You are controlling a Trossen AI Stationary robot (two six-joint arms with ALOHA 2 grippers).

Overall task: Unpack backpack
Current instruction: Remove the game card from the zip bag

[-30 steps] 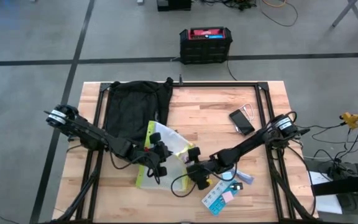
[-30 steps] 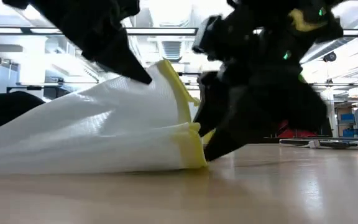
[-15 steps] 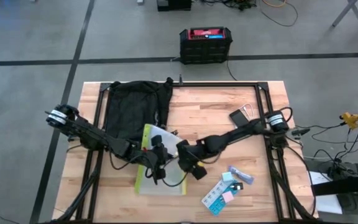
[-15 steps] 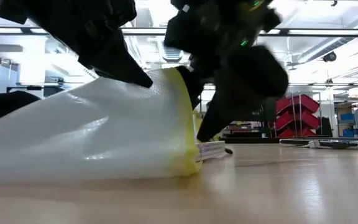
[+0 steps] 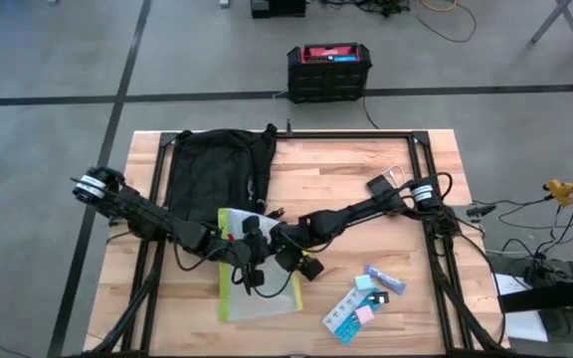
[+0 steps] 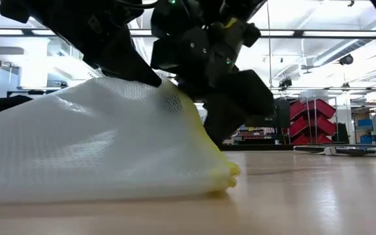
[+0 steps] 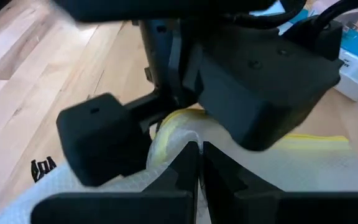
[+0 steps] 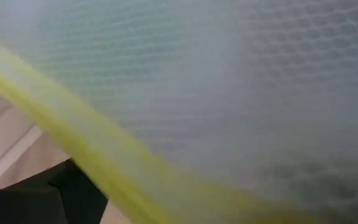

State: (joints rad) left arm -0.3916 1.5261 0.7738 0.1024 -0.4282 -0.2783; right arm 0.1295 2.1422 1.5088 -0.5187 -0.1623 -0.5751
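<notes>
The black backpack [image 5: 215, 174] lies at the table's far left, touched by neither gripper. Just near of it lies a white mesh pouch with yellow trim [image 5: 263, 298], [image 6: 103, 150], its underside flat on the wood. My left gripper [image 7: 197, 160], [image 5: 251, 257] is shut on the pouch's top. My right gripper [image 5: 281, 253], [image 6: 222, 121] stands at the pouch's yellow-edged right end [image 6: 222, 175]. Its wrist view is filled with mesh [image 8: 241, 93] and a yellow band [image 8: 86, 155]. My left gripper pinches the pouch's upper mesh layer [image 7: 166, 149] between its two fingertips, close to the yellow edge. The fingers come slanting down from the table's left. The pinched layer is raised into a peak [image 6: 150, 85], while the pouch's underside stays on the table.
A black phone-like slab [image 5: 385, 192] lies at the far right. Blue and white packets [image 5: 354, 311], [image 5: 386, 279] lie near the front right. A black-and-red box [image 5: 329, 70] stands on the floor beyond the table. Bare wood shows at the middle far part.
My right gripper has gone toward the table's left, from beside the blue packets to the pouch's yellow-edged end. The pouch has swung about and now lies squarer to the table. Its yellow edge, upright before, now slopes down to the wood.
</notes>
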